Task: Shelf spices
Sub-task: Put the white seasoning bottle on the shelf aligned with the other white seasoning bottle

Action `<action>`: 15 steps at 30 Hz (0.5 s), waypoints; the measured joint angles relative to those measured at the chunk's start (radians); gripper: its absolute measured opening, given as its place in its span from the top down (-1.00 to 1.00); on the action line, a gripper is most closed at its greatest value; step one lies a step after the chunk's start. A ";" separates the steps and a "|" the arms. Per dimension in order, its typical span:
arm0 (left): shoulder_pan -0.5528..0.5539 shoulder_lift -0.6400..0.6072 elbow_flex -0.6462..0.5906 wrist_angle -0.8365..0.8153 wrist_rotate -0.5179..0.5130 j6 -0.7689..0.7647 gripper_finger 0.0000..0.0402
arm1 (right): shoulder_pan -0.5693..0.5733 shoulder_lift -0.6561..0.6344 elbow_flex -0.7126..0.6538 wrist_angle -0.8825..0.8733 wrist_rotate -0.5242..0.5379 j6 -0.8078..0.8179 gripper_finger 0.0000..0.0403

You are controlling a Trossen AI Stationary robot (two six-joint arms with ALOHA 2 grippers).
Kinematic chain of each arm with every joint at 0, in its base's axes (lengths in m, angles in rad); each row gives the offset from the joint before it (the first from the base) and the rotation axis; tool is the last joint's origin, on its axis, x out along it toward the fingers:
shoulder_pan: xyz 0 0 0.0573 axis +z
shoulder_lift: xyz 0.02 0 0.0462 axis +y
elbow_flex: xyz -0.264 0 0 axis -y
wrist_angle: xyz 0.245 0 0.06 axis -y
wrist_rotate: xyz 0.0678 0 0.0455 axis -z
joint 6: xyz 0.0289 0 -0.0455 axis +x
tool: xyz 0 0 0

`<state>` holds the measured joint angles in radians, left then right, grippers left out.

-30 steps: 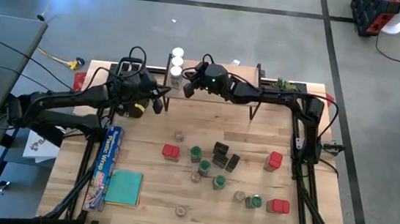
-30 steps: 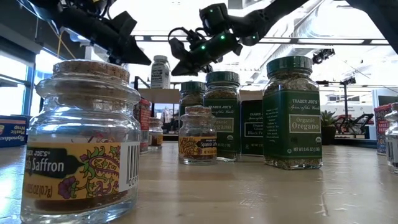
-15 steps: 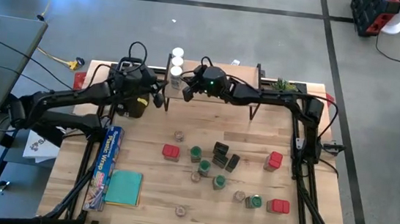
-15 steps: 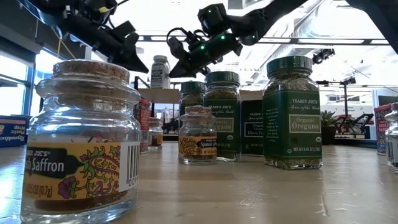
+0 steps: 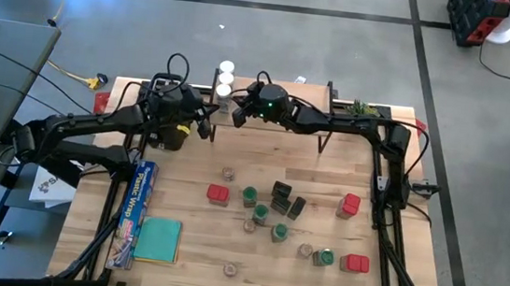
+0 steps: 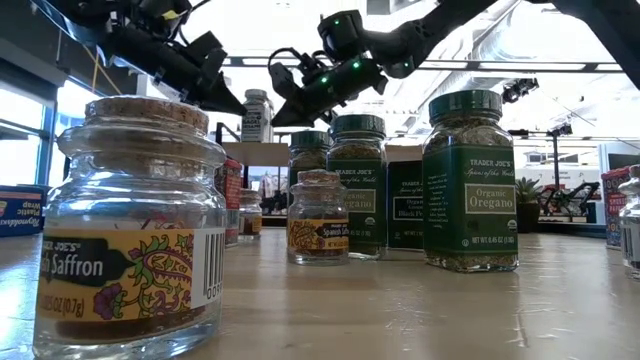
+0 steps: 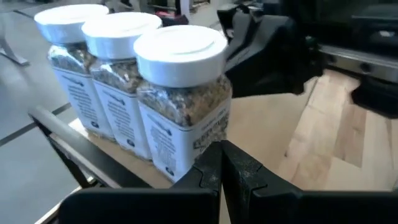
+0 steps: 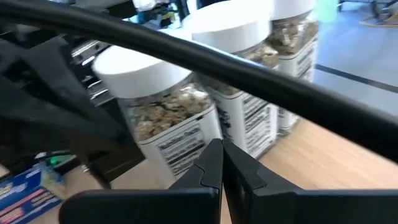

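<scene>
While three white-lidded jars (image 7: 180,93) line the shelf (image 5: 283,94) far-left | both closed, empty: left tool (image 7: 221,165), right tool (image 8: 217,163), flanking nearest jar, probably nudging it square.

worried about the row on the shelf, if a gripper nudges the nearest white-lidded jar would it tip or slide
The nearest white-lidded jar looks tall for its squarish base, so a high nudge could tip it. Two more jars stand tight behind it, so it would probably push them along. Its plastic-looking sides seem smooth, so it may slide on the shelf.
</scene>
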<state>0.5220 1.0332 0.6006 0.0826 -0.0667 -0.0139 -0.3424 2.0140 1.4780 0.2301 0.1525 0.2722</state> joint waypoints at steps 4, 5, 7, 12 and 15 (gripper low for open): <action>0.000 -0.002 0.000 -0.015 0.005 -0.032 1.00 | 0.000 0.000 0.000 -0.005 0.011 -0.009 1.00; 0.000 -0.006 0.000 -0.028 -0.001 -0.046 1.00 | 0.000 0.000 0.000 -0.011 0.012 -0.010 1.00; 0.000 -0.015 0.000 -0.049 -0.023 -0.072 1.00 | 0.003 -0.001 0.000 -0.025 0.012 -0.011 1.00; 0.018 -0.032 0.000 -0.093 -0.080 -0.100 1.00 | 0.011 -0.002 0.000 -0.044 -0.013 -0.011 1.00; 0.036 -0.018 0.000 -0.038 -0.068 -0.081 1.00 | 0.012 -0.002 0.000 -0.048 -0.017 -0.011 1.00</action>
<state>0.5583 1.0149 0.6006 0.0447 -0.1348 -0.0948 -0.3308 2.0117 1.4780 0.1818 0.1360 0.2615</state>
